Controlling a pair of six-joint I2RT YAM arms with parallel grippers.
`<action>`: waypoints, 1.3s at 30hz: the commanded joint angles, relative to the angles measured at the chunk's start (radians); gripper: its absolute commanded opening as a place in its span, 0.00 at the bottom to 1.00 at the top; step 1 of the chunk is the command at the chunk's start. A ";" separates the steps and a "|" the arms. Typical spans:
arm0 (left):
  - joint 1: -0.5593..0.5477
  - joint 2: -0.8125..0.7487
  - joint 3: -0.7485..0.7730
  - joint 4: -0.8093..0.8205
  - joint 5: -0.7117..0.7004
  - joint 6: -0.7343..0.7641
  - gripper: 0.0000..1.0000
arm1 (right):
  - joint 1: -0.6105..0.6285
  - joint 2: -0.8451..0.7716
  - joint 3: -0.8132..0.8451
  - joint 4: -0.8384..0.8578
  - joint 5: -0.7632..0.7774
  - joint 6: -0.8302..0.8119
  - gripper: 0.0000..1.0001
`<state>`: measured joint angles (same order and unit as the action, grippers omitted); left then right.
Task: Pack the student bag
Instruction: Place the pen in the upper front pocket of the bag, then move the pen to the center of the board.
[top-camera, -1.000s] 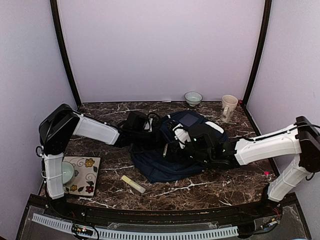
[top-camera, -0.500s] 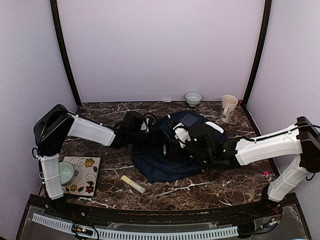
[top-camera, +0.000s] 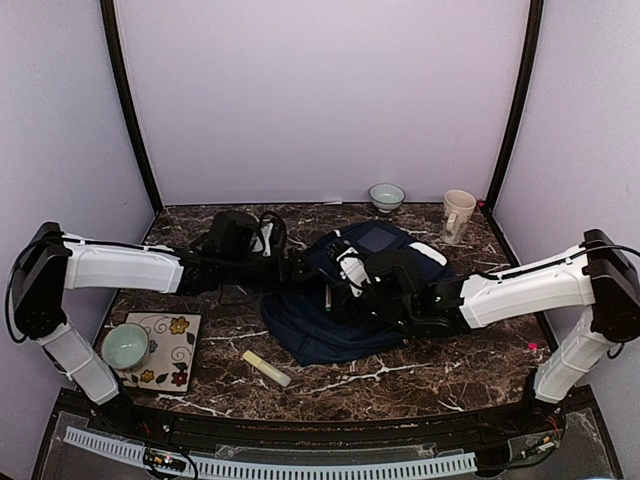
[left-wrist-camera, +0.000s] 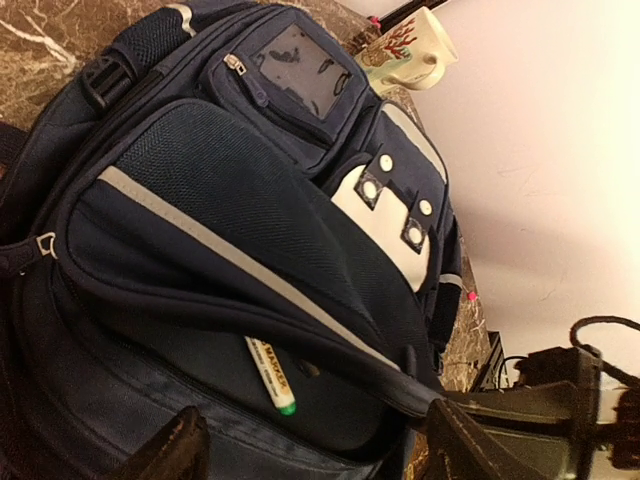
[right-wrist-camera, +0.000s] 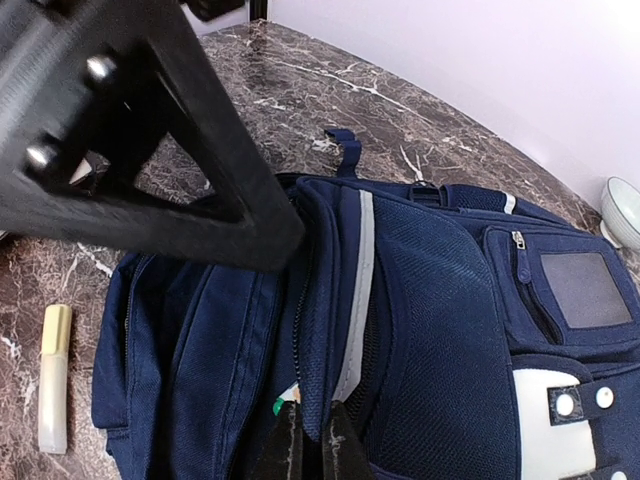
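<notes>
Near edge, left: a floral mat (top-camera: 170, 350) with a pale green cup (top-camera: 125, 345) standing on it. Just right of the mat, a pale yellow stick (top-camera: 266, 368) lies loose on the marble table (top-camera: 430, 375), near the bag but not touching it.

Mid-table: the student bag (top-camera: 320, 335) lies on its back, front pocket up, a little right of centre. Its mouth gapes toward the left arm. A white marker (left-wrist-camera: 268, 373) with a green tip lies inside the opening, under the raised lip.

Right gripper (right-wrist-camera: 312, 440): fingers pinched tight on the fabric lip of the bag, holding the mouth up.
Left gripper (left-wrist-camera: 318, 440): fingers spread wide with nothing between them, at the bag's left side and facing the opening.

Far edge: a small bowl (top-camera: 386, 196) and a mug (top-camera: 458, 213), both close to the bag.

Judgement: the marker is packed and the left arm is free for the next item. The yellow stick looks the likely candidate. That calls for the left arm to swing to the near edge, descend across the stick's narrow width, close, and carry it to the mouth. The right grip must not slacken, or the lip drops shut.
</notes>
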<state>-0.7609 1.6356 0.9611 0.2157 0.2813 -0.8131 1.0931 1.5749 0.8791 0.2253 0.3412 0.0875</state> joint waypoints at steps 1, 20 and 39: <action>-0.021 -0.135 -0.039 -0.133 -0.065 0.084 0.77 | 0.010 0.010 0.043 0.043 -0.001 0.009 0.00; -0.147 -0.406 -0.090 -0.505 -0.331 0.553 0.66 | 0.010 0.026 -0.013 0.043 0.001 0.057 0.00; -0.368 -0.254 -0.138 -0.627 -0.499 1.108 0.61 | 0.009 -0.024 -0.044 0.066 -0.024 0.042 0.00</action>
<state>-1.1324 1.3579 0.8185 -0.2966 -0.2539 0.1345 1.0969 1.5837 0.8505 0.2424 0.3340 0.1322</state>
